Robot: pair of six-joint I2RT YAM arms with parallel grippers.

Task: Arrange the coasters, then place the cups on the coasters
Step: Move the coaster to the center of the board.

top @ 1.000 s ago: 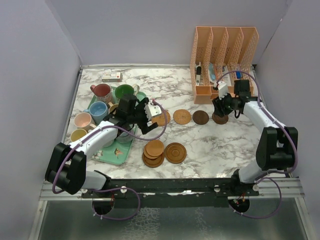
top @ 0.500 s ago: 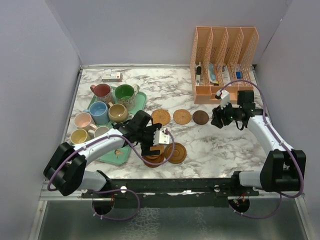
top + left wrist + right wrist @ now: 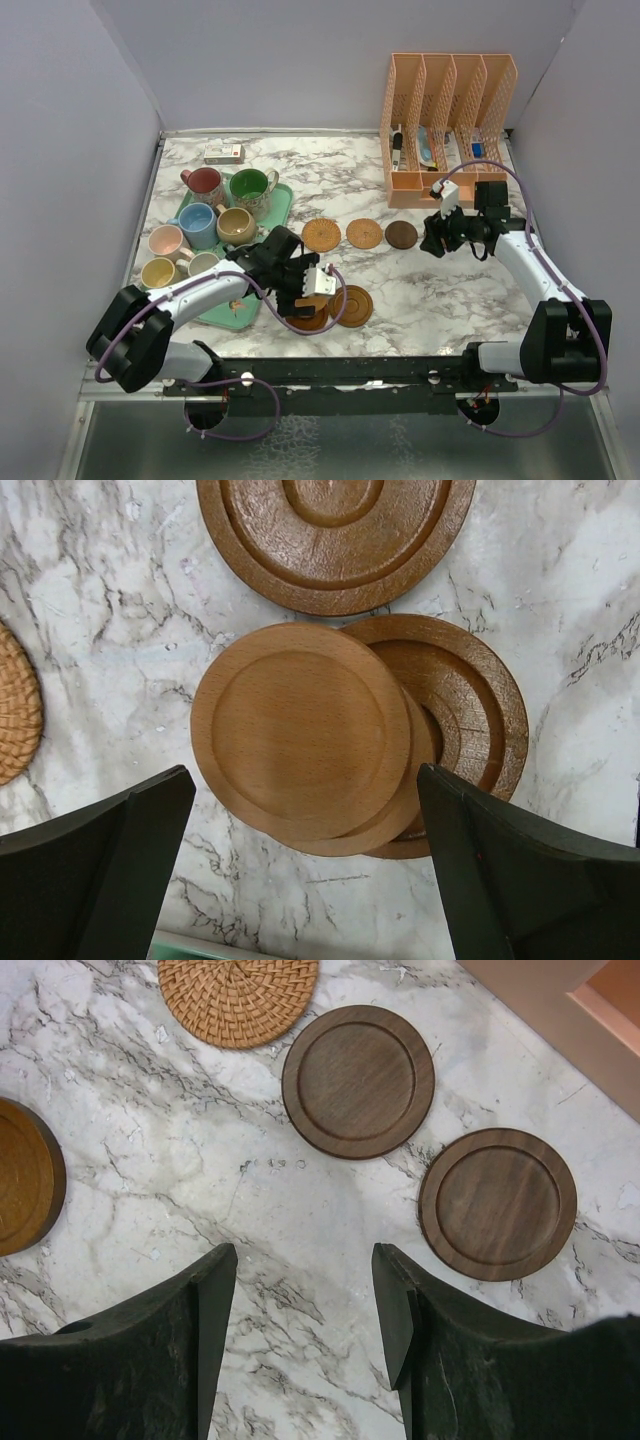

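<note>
A stack of three coasters (image 3: 300, 730) lies on the marble, a light tan one on top and a dark ringed one (image 3: 480, 705) at the bottom. My left gripper (image 3: 305, 780) hangs open above it, one finger on each side, not touching. In the top view this left gripper (image 3: 305, 295) covers part of the stack (image 3: 310, 320), beside a ringed coaster (image 3: 351, 305). Two woven coasters (image 3: 322, 235) and a dark one (image 3: 401, 234) form a row. My right gripper (image 3: 305, 1260) is open over bare marble, next to two dark coasters (image 3: 358, 1080). Several cups (image 3: 197, 222) stand at the left.
The mint-green tray (image 3: 225, 312) holds some of the cups, while others stand on the marble to its left. A peach file organizer (image 3: 450, 110) rises at the back right, close behind my right arm. A small box (image 3: 223, 153) lies at the back left.
My left arm swung from the tray back toward me, down over the coaster stack. My right gripper pulled back a little from the row and its jaws widened slightly.
</note>
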